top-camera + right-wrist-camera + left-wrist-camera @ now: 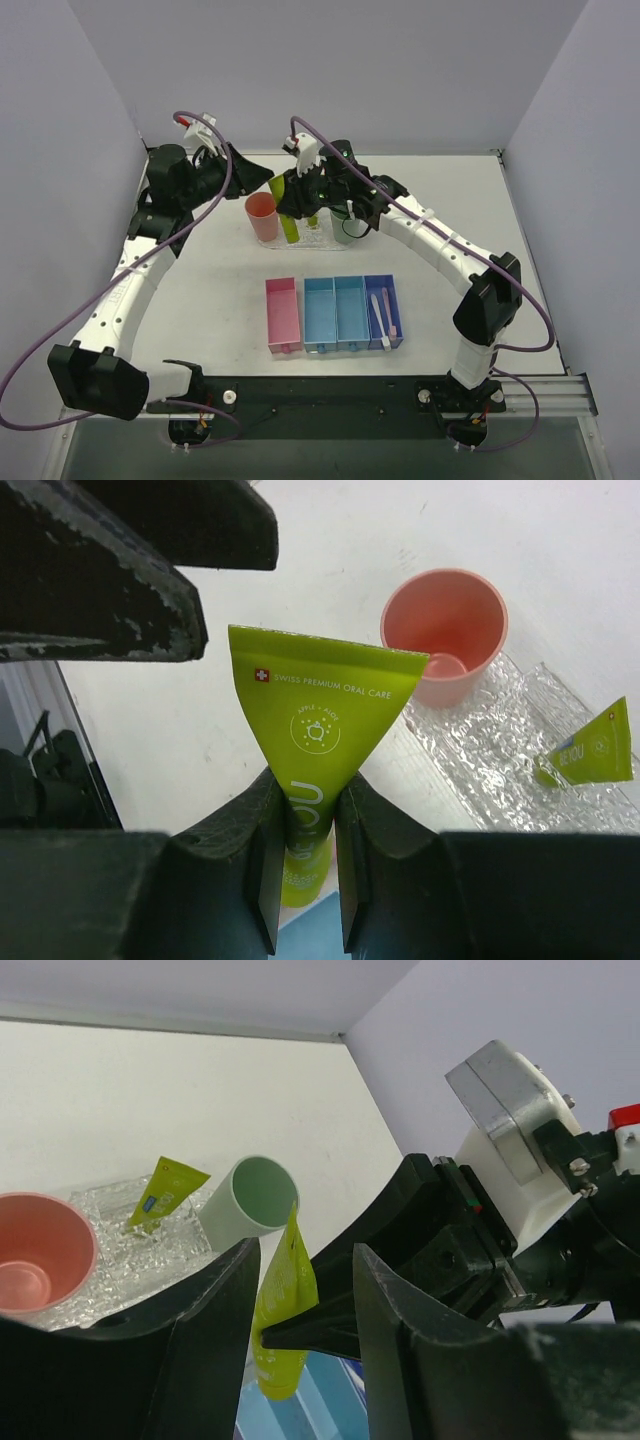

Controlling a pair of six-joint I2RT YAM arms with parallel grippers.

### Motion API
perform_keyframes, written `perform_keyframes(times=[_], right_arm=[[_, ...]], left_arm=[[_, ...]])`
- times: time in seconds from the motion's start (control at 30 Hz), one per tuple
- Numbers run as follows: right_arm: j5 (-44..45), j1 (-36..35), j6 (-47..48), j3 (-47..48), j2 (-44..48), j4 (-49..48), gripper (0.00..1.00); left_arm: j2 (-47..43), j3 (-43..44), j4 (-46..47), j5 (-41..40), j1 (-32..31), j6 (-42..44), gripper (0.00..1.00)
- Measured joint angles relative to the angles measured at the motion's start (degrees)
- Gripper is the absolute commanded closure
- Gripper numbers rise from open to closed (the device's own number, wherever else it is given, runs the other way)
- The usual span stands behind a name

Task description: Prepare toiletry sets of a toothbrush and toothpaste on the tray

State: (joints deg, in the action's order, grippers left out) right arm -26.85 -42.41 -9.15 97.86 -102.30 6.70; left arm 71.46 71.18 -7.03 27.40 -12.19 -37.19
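The right hand (305, 825) pinches a toothpaste (315, 720) low on its body, and the wide flat end sticks out past the fingertips. The left hand (305, 1252) is spread, with a finger either side of that tube. A second toothpaste (590, 752) lies on the tray (490, 750) — beyond the right hand, off to its right.

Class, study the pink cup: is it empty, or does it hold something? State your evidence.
Empty. The right wrist view looks straight into the pink cup and shows its bare bottom; nothing stands inside.
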Motion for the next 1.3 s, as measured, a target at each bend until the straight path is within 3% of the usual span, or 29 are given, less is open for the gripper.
perform_keyframes(times=[0.27, 0.5, 0.63, 0.77, 0.93, 1.0, 1.2, 1.3], right_arm=[[-0.2, -0.07, 8.83, 0.09, 0.0, 6.51, 0.9], [-0.2, -0.31, 12.96, 1.09, 0.0, 9.07, 0.91], [-0.22, -0.87, 15.17, 2.84, 0.0, 10.01, 0.91], [-0.07, -1.38, 17.2, 3.32, 0.0, 11.61, 0.91], [0.92, -1.55, 19.26, 3.41, 0.0, 12.66, 0.88], [1.38, -1.62, 19.89, 3.41, 0.0, 13.0, 0.82], [3.78, -1.9, 20.33, 3.41, 0.0, 13.42, 0.52], [5.53, -1.84, 19.71, 3.34, 0.11, 13.14, 0.48]], left_arm=[[4.39, 1.95, -3.93, 8.04, -0.09, 3.39, 0.48], [6.38, 2.4, -7.61, 9.88, -0.72, 5.51, 0.49], [8.37, 4.2, -9.77, 10.38, -1.97, 6.8, 0.57], [9.57, 5.57, -10.91, 11.06, -3.17, 7.61, 0.76], [10.14, 5.86, -11.63, 11.54, -3.41, 7.82, 0.91], [10.32, 5.92, -11.8, 11.52, -3.5, 7.78, 1.0], [11.08, 6.47, -12.31, 10.95, -3.54, 8.31, 1.0], [11.65, 7.74, -13.6, 7.96, -3.63, 11.08, 1.0]])
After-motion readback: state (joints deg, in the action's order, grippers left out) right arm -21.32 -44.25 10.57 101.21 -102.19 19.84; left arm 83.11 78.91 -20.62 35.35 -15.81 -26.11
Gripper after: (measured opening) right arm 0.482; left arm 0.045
